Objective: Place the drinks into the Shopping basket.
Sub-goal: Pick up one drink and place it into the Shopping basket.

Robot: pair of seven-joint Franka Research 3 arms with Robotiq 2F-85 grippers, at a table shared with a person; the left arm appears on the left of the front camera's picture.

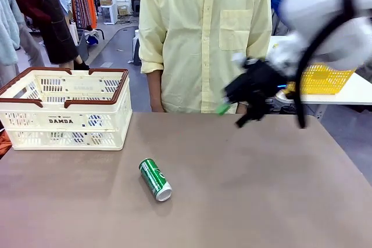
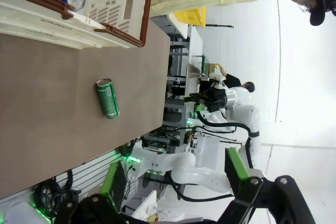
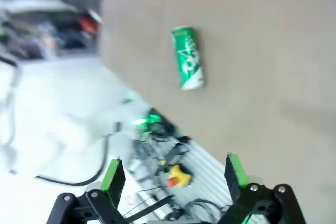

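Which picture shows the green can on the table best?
The front view: the green can lies sharp and near, on its side. The left wrist view shows it smaller; the right wrist view shows it blurred.

The right arm reaches in high, motion-blurred, its right pincer (image 1: 232, 114) spread wide and holding nothing. The left pincer (image 2: 173, 182) also stands open and empty.

The front camera faces the person across the brown table (image 1: 244, 190). Both rolled wrist cameras look down from higher up, sharing the lying green can (image 1: 155, 179) (image 2: 107, 98) (image 3: 188, 57).
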